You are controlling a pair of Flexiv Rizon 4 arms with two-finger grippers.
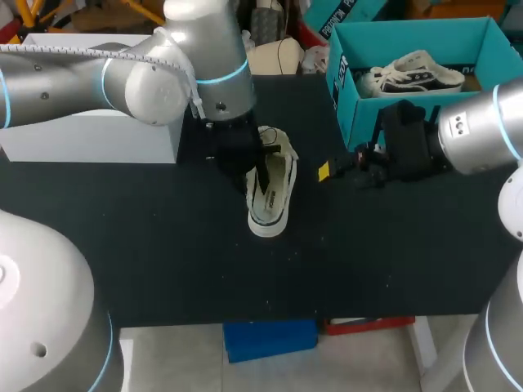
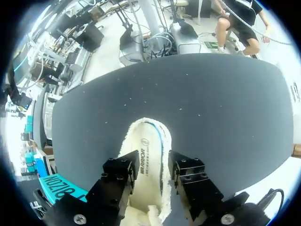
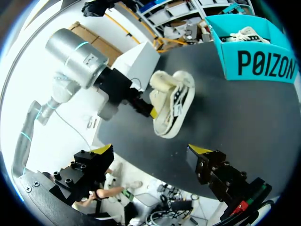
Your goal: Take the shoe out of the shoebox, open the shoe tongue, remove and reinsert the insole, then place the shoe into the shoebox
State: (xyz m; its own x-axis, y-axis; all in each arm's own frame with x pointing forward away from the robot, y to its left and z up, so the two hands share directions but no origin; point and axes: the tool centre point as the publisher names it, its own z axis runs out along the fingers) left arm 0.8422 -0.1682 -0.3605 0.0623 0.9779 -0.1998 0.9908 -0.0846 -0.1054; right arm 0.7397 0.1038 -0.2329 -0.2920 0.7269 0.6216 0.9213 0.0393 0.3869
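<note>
While insole work pends, left gripper point(image 2: 153, 165) straddles shoe point(image 1: 274, 192), clamped or not I cannot tell | shoe upright at middle of table point(image 1: 163, 245), opening facing that gripper for access | right gripper point(image 3: 153, 149) hovers agape, likely ready to assist | shoebox point(image 1: 351, 106) at far right corner.

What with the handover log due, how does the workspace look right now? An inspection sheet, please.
Surface: dark table, nothing spilled that I can see.
Job's things: shoe out of the box, on the table; its insole shows inside. Teal shoebox at the far right, open, holding a second shoe.
Clutter: white box at the far left.
Grippers: left gripper at the shoe's opening, grip unclear. Right gripper open and empty, beside the shoe, apart from it.
Cables: nothing seen lying on the table.
Surroundings: nothing seen reaching over the table.
</note>
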